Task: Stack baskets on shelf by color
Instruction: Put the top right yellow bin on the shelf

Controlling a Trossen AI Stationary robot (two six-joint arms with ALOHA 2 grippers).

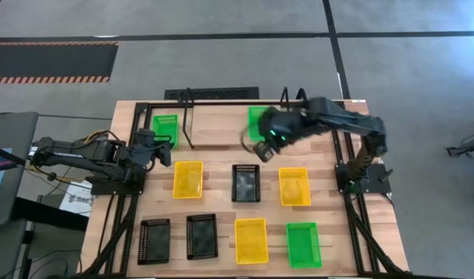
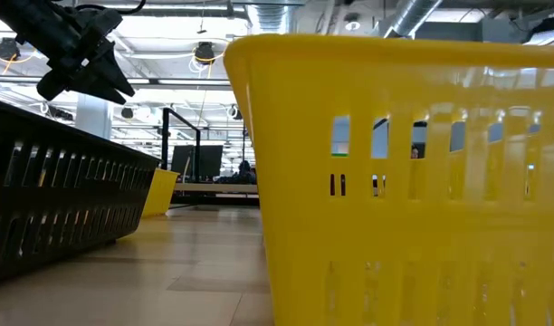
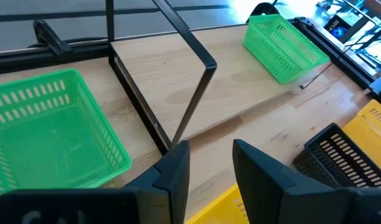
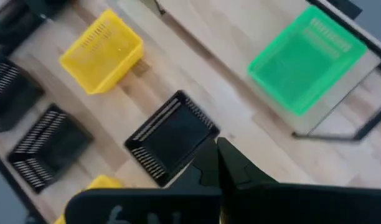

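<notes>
The left end effector (image 1: 161, 144) hovers near the tabletop's (image 1: 221, 194) left edge, just in front of the shelf's left end; its fingers (image 3: 175, 174) stand apart with nothing between them. Just beyond it, one green basket (image 1: 166, 129) sits on the tabletop to the left of the shelf, outside the black upright loop (image 3: 190, 106).

On the bare tabletop in front of the shelf, the middle row holds, from the left, a yellow basket (image 1: 187, 179), a black basket (image 1: 246, 183) and a second yellow basket (image 1: 294, 187). Along the near edge lie two black baskets side by side (image 1: 154, 241) (image 1: 201, 235), then a third yellow basket (image 1: 251, 240), then a green basket (image 1: 303, 244) toward the near right corner. All of these stand apart from one another, mouths up.

A third green basket (image 1: 257, 119) rests on the right part of the shelf board. The right end effector (image 1: 262, 149) hangs over the shelf's front edge just beside this basket, its fingers (image 4: 231, 165) clenched together and empty. In the right wrist view the middle black basket (image 4: 172, 134) lies below those fingers, with the green basket (image 4: 309, 59) on the board beyond it.
</notes>
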